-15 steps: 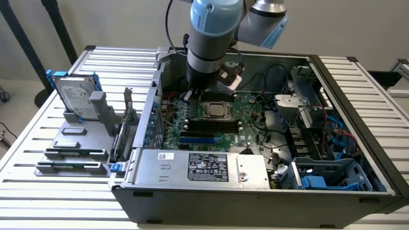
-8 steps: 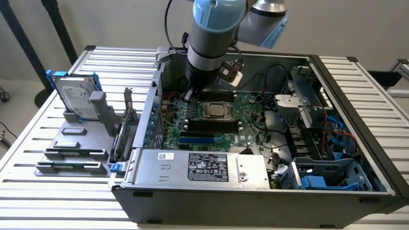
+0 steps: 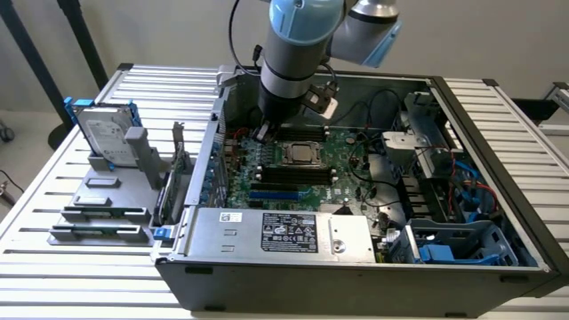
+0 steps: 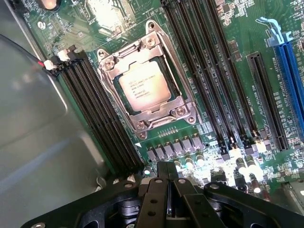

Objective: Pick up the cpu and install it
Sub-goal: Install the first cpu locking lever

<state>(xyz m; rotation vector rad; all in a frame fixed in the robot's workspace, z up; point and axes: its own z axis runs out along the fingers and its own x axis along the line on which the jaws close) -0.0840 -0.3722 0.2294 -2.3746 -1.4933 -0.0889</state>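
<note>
The gripper point(image 4: 167, 202) has its black fingers pressed together with nothing between them, poised above the motherboard point(image 3: 294, 170) inside the open computer case point(image 3: 356, 273); in the exterior view the fingers show small and dark below the arm point(image 3: 289, 60). The cpu point(image 4: 144, 86) lies in its socket point(image 4: 147, 83), enclosed by the metal retention frame, between banks of black memory slots point(image 4: 97, 114). Printing on its lid is too faint to read. Blue expansion slots point(image 4: 289, 71) sit beyond the memory slots. The power supply point(image 3: 284, 233) carries a label, probably regulatory marks, illegible. Outside the case, a grey fixture point(image 3: 102, 200) holds a hard drive point(image 3: 102, 137) upright in a blue frame.
</note>
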